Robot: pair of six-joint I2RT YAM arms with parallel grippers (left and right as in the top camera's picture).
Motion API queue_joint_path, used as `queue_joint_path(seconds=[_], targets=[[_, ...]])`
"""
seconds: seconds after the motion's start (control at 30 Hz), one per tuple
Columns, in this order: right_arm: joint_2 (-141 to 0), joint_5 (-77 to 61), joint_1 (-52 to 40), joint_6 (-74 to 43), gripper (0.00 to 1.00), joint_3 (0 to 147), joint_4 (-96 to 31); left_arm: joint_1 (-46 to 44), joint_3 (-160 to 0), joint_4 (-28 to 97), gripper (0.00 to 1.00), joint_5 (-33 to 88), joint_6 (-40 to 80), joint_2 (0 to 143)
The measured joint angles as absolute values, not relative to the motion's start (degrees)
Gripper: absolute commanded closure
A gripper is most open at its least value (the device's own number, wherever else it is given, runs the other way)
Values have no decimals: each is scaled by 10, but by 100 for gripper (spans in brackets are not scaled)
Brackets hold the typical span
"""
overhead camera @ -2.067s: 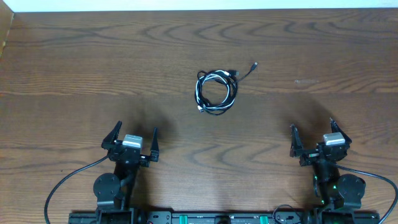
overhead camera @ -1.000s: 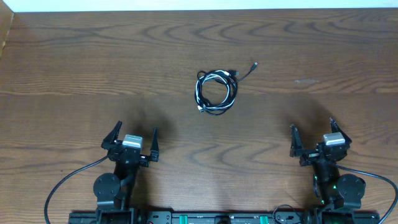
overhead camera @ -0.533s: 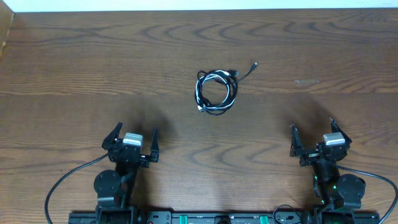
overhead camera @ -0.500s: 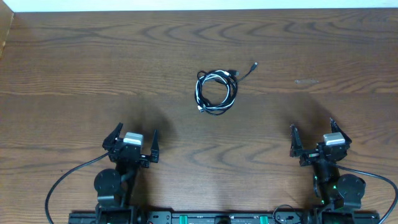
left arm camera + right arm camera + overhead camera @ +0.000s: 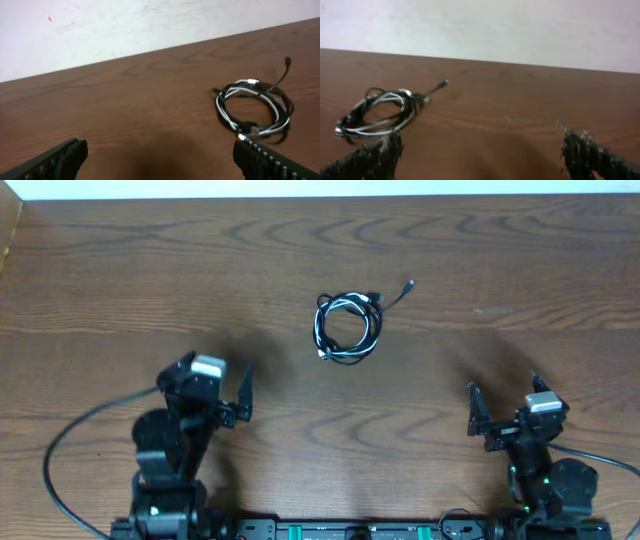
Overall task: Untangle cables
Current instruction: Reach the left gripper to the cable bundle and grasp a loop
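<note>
Wooden table (image 5: pixel 120 270): black & white cables (image 5: pixel 348 330) lay coiled in one bundle near middle, well apart from both arms. Fingers of left gripper (image 5: pixel 207 376) were spread wide; right gripper (image 5: pixel 501 384) likewise spread.

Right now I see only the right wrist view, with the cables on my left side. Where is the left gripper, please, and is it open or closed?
Observer: The left gripper is open and empty. It is on the robot's left side, near the arm bases, and well apart from the cables.
Operator: Does it point straight at the cables?
Observer: No. In the left wrist view the cables lie to the right of its centre line and farther away, not between its jaws.
</note>
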State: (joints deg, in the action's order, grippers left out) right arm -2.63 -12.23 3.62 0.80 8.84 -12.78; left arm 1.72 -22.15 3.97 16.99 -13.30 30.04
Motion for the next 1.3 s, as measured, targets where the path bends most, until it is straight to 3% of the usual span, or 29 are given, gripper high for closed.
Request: queue_joint_path(seconds=[0.33,0.73,0.87,1.2,1.3], targets=[[-239,-133,36,6,1,275,-191,17,-447,201,2,234,-120,500],[-580,-189,36,19,1,590,-423,17,-806,498,2,242,-120,755],[-656,-213,36,27,1,667,-443,17,-887,517,2,251,-119,832],[-686,-266,36,30,1,675,-436,6,-898,470,2,319,-118,901],[-690,-269,36,31,4,675,-437,-25,-900,469,15,328,-117,939]])
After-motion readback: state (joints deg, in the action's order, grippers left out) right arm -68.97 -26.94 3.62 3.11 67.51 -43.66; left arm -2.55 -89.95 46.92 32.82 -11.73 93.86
